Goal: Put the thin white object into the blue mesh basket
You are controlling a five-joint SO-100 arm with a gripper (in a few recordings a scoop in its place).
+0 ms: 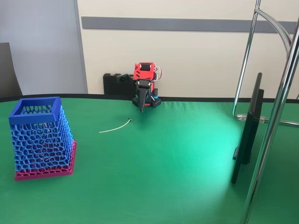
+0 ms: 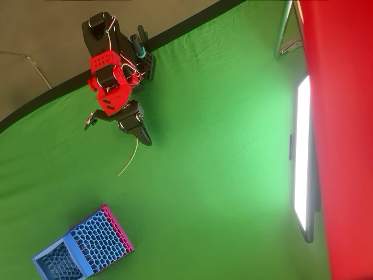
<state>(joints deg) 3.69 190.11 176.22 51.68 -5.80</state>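
Curved thin white object (image 1: pixel 115 126) on cloth

thin white object (image 1: pixel 115 127) flat, blue mesh basket (image 1: pixel 41 135) upright

Open green cloth (image 1: pixel 154 163) around basket (image 1: pixel 39 140)

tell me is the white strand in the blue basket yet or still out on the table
Out. The thin white object lies flat on the green table, well apart from the blue mesh basket.
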